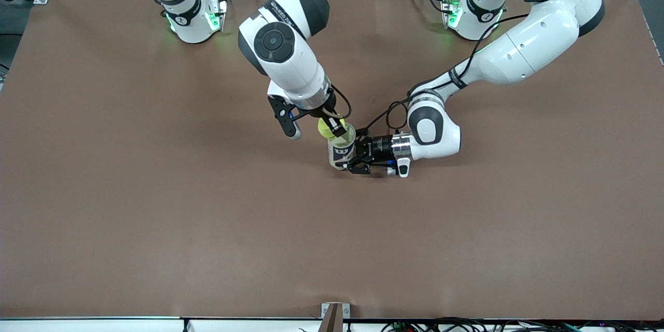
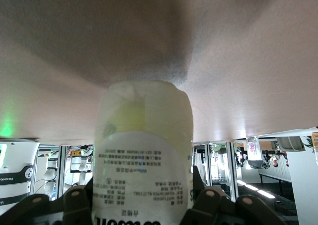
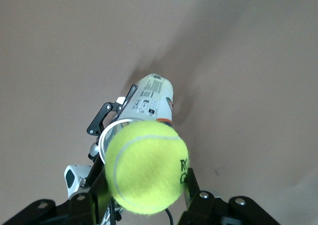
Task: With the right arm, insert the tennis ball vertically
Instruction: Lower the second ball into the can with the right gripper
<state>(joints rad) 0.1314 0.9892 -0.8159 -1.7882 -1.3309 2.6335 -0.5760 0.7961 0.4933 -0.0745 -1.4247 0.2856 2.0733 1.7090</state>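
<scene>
Tennis ball: you see it pinched in the right tool over the can's open mouth; left tool clamps the upright can on the worktop.

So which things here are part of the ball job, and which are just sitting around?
In the job:
- tennis ball, held in the right gripper over the can's mouth
- clear ball can, upright, clamped by the left gripper

Just there:
- brown table
- cables at its edge nearest the front camera
</scene>
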